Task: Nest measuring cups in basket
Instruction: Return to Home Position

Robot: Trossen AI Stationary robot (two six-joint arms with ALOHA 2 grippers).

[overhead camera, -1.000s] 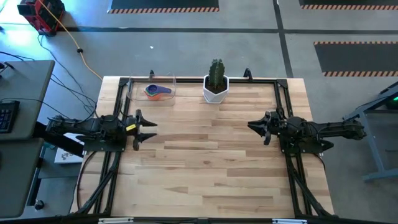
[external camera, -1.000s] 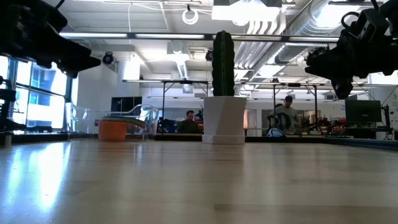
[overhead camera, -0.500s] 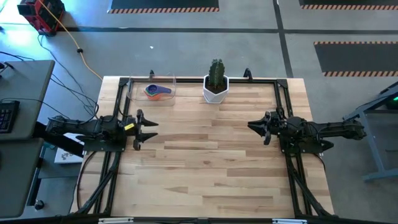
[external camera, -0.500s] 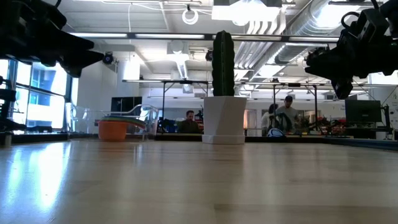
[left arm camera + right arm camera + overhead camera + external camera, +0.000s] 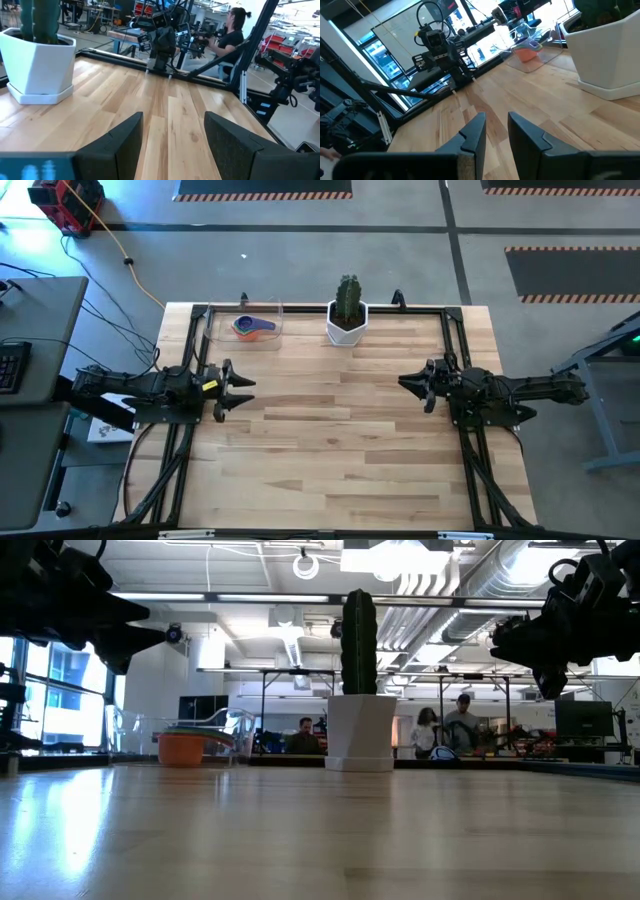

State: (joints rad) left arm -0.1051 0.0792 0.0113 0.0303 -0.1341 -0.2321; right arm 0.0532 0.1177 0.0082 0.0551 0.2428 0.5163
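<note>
The clear basket (image 5: 246, 327) stands at the table's far left and also shows in the low view (image 5: 215, 730). In it sit nested measuring cups, an orange one (image 5: 256, 330) with a blue one (image 5: 244, 324) in it; a green one also shows. The orange cup also shows in the low view (image 5: 182, 750) and the right wrist view (image 5: 525, 52). My left gripper (image 5: 244, 389) hovers open and empty over the table's left side, its fingers wide apart in its wrist view (image 5: 172, 145). My right gripper (image 5: 408, 386) hovers over the right side, empty, with a narrow gap between its fingers (image 5: 495, 132).
A white pot with a cactus (image 5: 347, 315) stands at the far edge's middle, right of the basket. The black frame (image 5: 455, 340) runs along the table's sides. Bare wood (image 5: 330, 440) lies between the two grippers. People show in the room behind (image 5: 460, 725).
My left gripper has turned a little. People have moved in the room behind the table.
</note>
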